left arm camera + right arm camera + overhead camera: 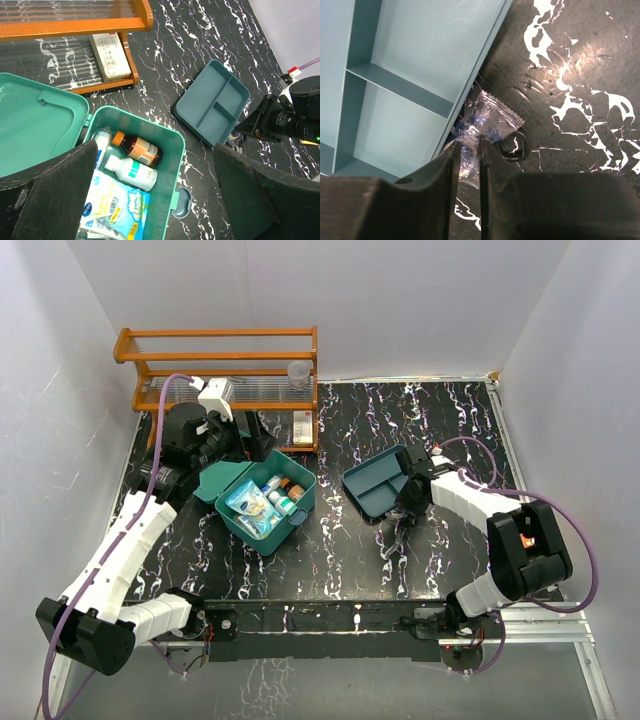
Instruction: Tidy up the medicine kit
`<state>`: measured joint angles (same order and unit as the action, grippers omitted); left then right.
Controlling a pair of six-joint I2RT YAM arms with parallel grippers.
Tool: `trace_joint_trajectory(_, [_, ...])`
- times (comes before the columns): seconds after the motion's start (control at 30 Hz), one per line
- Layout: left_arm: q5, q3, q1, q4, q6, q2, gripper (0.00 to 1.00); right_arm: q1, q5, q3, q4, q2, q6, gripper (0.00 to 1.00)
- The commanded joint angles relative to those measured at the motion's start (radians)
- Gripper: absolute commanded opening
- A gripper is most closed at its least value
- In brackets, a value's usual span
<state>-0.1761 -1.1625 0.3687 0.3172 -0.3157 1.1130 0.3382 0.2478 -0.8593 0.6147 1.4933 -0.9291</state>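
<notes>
Your kit [268, 502] looks like stiff, light, slick plastic (the lid [35, 125] likely swings free), so grip a wall or rim. It sits open left of centre, teal, bottles [141, 150] inside. Left claw [155, 200] hangs spread above it; right claw [468, 150] pinches a sachet [492, 122] beside the tray [410, 75].

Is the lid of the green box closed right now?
No, the medicine kit has its lid swung back to one side, and a brown bottle and a white bottle show inside.
</notes>
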Motion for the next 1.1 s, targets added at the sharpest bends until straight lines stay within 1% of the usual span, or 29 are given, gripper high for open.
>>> trace_joint_trajectory(0.0, [0.01,-0.005,0.004,-0.016,0.003,-0.008,0.98,-0.004,0.002,0.017,-0.047,0.028,0.026,0.14])
trace_joint_trajectory(0.03, [0.01,-0.007,0.003,-0.015,0.003,-0.006,0.98,-0.004,0.002,0.016,-0.048,0.033,0.034,0.13])
trace_joint_trajectory(0.17, [0.015,-0.012,0.003,-0.015,0.003,-0.002,0.98,-0.005,0.019,-0.002,-0.024,0.028,0.061,0.0])
trace_joint_trajectory(0.4, [0.026,-0.02,0.003,-0.009,0.01,0.004,0.98,-0.004,0.065,-0.051,0.069,-0.103,0.072,0.0])
trace_joint_trajectory(0.53, [0.033,-0.027,0.004,-0.005,0.013,0.007,0.98,-0.004,0.117,-0.091,0.084,-0.161,0.071,0.0])
trace_joint_trajectory(0.6, [0.036,-0.029,0.003,-0.003,0.013,0.007,0.98,-0.006,0.143,-0.125,0.077,-0.163,0.103,0.0])
trace_joint_trajectory(0.73, [0.041,-0.036,0.003,0.002,0.016,0.007,0.98,-0.024,0.187,-0.204,0.037,-0.099,0.174,0.0])
trace_joint_trajectory(0.83, [0.044,-0.038,0.003,0.003,0.017,0.004,0.98,-0.048,0.19,-0.241,-0.04,-0.03,0.252,0.0])
trace_joint_trajectory(0.93, [0.046,-0.039,0.004,0.006,0.017,0.002,0.98,-0.07,0.173,-0.277,-0.083,0.046,0.308,0.0])
trace_joint_trajectory(1.07, [0.052,-0.039,0.003,0.008,0.017,-0.003,0.98,-0.085,0.131,-0.28,-0.136,0.123,0.384,0.0])
